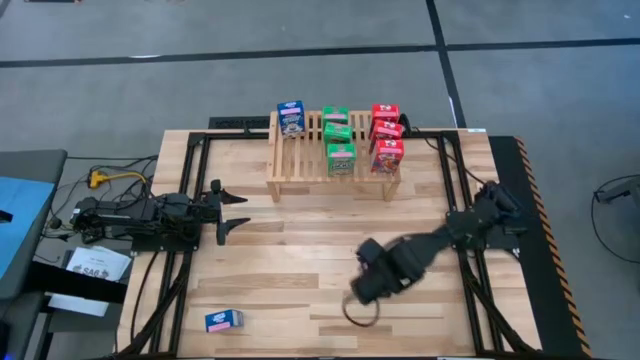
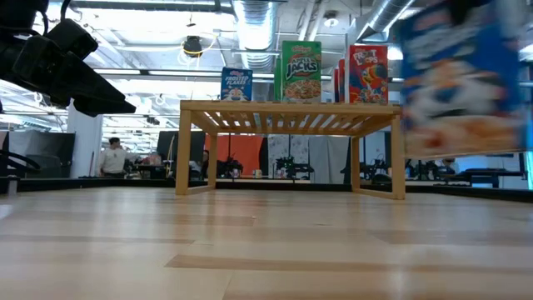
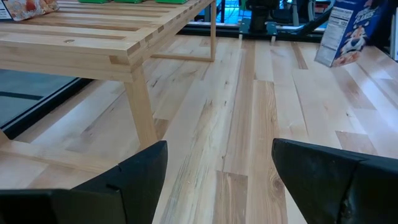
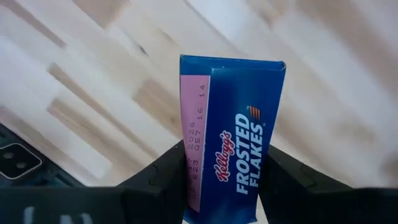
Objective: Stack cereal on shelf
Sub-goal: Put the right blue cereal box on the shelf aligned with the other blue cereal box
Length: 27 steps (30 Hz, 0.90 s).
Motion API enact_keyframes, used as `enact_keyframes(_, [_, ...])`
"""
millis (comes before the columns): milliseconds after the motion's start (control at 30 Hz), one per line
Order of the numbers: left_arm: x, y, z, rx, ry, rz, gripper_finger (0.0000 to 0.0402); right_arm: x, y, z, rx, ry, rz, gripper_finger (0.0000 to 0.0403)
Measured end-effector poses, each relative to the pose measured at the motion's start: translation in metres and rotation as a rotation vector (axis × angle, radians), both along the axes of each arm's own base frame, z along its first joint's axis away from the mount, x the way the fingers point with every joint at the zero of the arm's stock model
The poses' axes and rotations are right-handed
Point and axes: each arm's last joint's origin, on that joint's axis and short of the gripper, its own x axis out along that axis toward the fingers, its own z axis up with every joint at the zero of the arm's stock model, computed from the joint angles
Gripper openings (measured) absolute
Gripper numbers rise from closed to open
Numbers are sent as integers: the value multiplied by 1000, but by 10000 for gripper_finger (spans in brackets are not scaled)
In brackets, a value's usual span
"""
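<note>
The shelf (image 1: 333,170) stands at the far middle of the table (image 1: 300,270), a light-wood rack with a slatted top. On its top stand seven cereal boxes: one blue box (image 1: 291,120) at the left end, three green boxes (image 1: 339,141) in a row down the middle, and three red boxes (image 1: 385,138) in a row at the right end. The low view shows the blue, green and red fronts upright above the slats. A second blue box (image 1: 224,320) lies flat on the table near the front left corner, well apart from the rack. A third blue box (image 4: 233,165), marked Frosted Flakes, is clamped between the fingers of the right gripper (image 4: 227,186), which hangs above the front middle of the table. The left gripper (image 1: 236,211) sits over the left side of the table, short of the rack's left leg, jaws spread wide and holding nothing. A person (image 2: 111,157) stands in the room beyond the table.
</note>
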Motion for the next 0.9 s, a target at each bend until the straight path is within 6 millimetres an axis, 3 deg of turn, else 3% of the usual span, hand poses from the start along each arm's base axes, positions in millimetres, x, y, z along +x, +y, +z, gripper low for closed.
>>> enact_keyframes(300, [0,0,0,0,0,0,279,54,-66,5,-38,-188,334,183])
enact_keyframes(500, [0,0,0,0,0,0,279,74,-100,10,-109,-290,494,183])
enact_keyframes(667, [0,0,0,0,0,0,279,81,-118,11,-112,-325,571,183])
enact_keyframes(900, [0,0,0,0,-1,0,279,95,-123,-15,-22,-270,643,183])
